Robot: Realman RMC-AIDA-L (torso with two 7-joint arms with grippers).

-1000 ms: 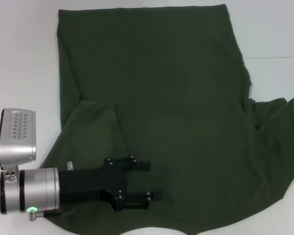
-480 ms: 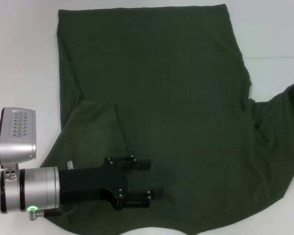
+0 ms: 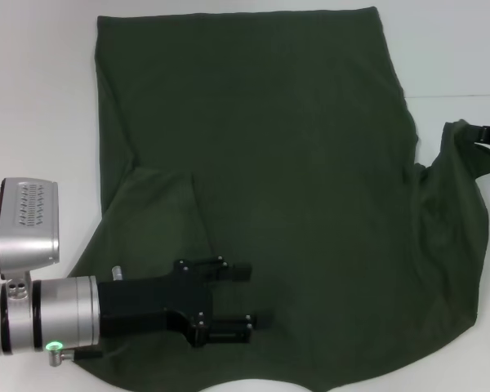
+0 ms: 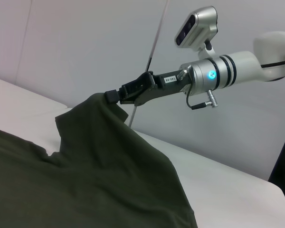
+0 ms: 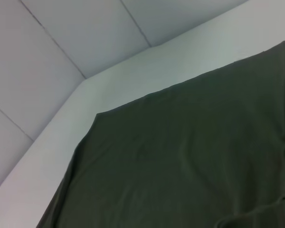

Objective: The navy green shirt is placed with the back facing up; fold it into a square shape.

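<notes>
Pinching the navy green shirt [image 4: 99, 161], right claw [image 4: 115, 95], clearest from left wrist

Light falls evenly and softly from above; the white desk [image 3: 41, 98] reads bright with no hard glare. The navy green shirt [image 3: 269, 163] is so dark that its folds appear only as faint tonal shifts, and shadows along its edges are thin and soft. The left gripper [image 3: 249, 298] shows black with little detail. A small green lamp glows on that arm, a blue one on the other. The right wrist view is hazy; the left wrist view is crisper.
</notes>
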